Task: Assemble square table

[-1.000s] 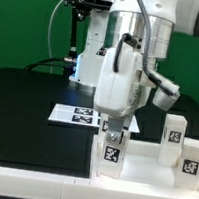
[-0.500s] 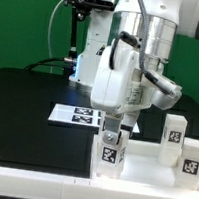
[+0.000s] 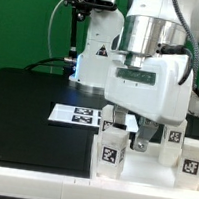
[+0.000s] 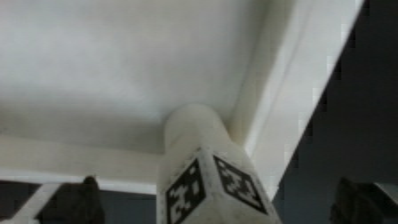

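Legs: four tagged ones [image 3: 111, 154] [image 3: 172, 137] [image 3: 192, 159]; one tabletop [image 4: 125, 80]

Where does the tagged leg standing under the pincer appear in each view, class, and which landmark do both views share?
Exterior view: the leg stands upright at lower centre, just below the open pincer.
Wrist view: the leg rises from the lower middle, between the dark fingertips.
Shared landmark: the black-and-white tag on the leg's side.
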